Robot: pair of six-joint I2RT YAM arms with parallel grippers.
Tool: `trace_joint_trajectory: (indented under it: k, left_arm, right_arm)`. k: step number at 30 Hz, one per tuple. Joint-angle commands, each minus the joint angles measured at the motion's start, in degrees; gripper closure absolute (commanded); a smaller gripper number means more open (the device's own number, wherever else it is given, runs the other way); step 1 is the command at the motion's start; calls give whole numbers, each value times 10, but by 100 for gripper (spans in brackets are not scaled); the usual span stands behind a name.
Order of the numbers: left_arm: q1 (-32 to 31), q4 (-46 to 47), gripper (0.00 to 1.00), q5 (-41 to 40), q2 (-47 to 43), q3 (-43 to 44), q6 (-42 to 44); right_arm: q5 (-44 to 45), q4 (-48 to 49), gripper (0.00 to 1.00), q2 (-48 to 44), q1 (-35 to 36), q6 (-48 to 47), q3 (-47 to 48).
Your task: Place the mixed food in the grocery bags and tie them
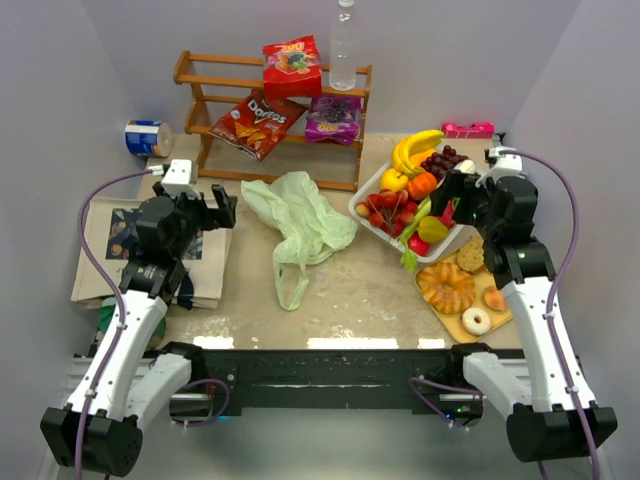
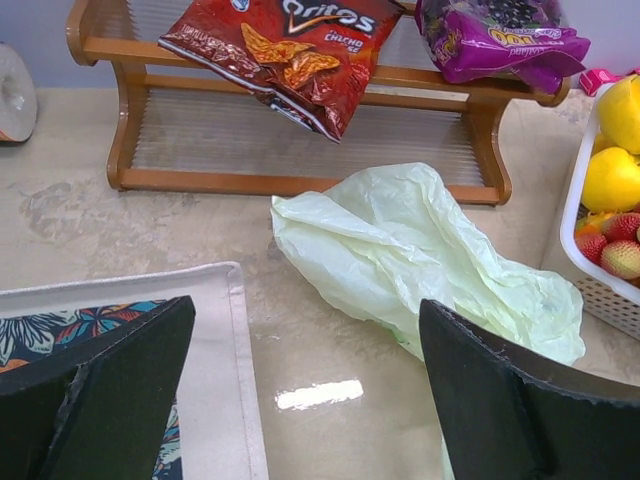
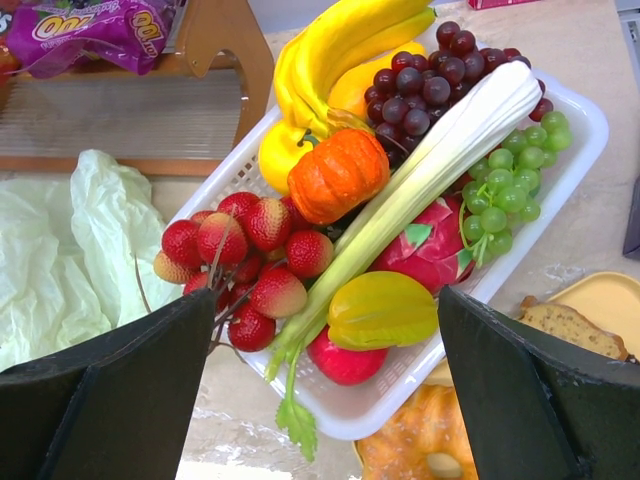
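The counter (image 1: 360, 290) has the pale green bag (image 1: 300, 220) lying crumpled at its middle. Left of the bag, the beige tote (image 1: 100, 250) lies folded flat. Behind the bag stands a wooden rack (image 1: 225, 75) with snack packets (image 1: 258, 122) and a water bottle (image 1: 344, 45). To the bag's right, a white basket (image 3: 590, 120) holds toy fruit (image 3: 335, 175). The left hand (image 2: 305, 305), spread wide and empty, hangs left of the bag. The right hand (image 3: 328, 292), equally wide and empty, hangs over the basket.

Beige table (image 1: 370, 290). Under left claw (image 1: 212, 208): folded printed tote (image 1: 100, 250); to its right, pale green plastic bag (image 1: 300, 215); beyond, wooden rack (image 1: 280, 178). Under right claw (image 1: 452, 195): white fruit basket (image 1: 362, 200); nearer, yellow tray (image 3: 600, 295).
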Motion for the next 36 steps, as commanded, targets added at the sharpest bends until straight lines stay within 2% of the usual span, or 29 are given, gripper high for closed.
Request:
trace_joint_trajectory:
  k: [1,6,8,14,17,23,26,28,33,36]
  left_arm:
    - [-2,8,0,-43,-7,-11,26]
    - [-2,-89,0,-177,56,-10,8]
    - [-2,-130,0,-198,87,-6,-18]
    - [-18,-146,4,-205,136,-6,-28]
    - [-41,-157,4,-234,165,-6,-20]
    - [-83,-175,5,-312,212,13,-17]
    - [-120,-194,5,-375,246,23,-9]
    - [-123,-206,6,-412,266,30,-10]
    - [-130,-203,17,-425,276,31,-2]
    - [-131,-204,28,-417,289,34,4]
  right_arm:
    - [-22,26,3,-24,-3,14,-13]
    - [-61,39,4,-27,-3,28,-20]
    - [-68,43,4,-28,-3,31,-21]
    - [-81,55,4,-30,-3,36,-34]
    - [-86,62,3,-25,-3,42,-45]
    - [-111,66,3,-17,-3,51,-48]
    - [-123,77,3,-14,-2,62,-54]
    - [-133,81,3,-11,-3,68,-56]
    - [-144,86,4,-9,-3,74,-60]
    - [-155,89,4,-10,-3,80,-58]
